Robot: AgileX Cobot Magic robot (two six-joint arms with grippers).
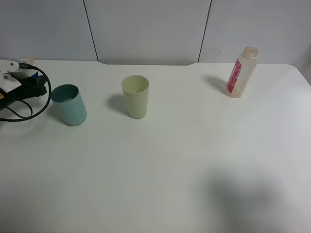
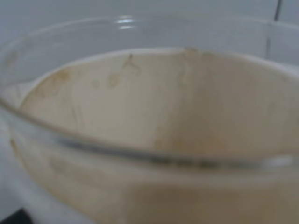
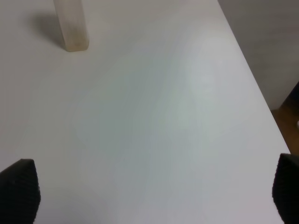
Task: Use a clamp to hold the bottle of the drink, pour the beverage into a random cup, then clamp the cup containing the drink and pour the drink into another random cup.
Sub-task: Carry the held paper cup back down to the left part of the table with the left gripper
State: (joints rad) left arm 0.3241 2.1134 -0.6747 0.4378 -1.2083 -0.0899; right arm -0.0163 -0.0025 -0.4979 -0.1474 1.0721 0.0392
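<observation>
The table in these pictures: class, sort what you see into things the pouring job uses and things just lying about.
Used in the job:
- bottle, standing uncapped
- blue-sleeved cup, residue-streaked, held in the shut left claw
- teal cup, the one poured into
- right claw, open, holding nothing

Just lying about:
- pale yellow-green cup
</observation>
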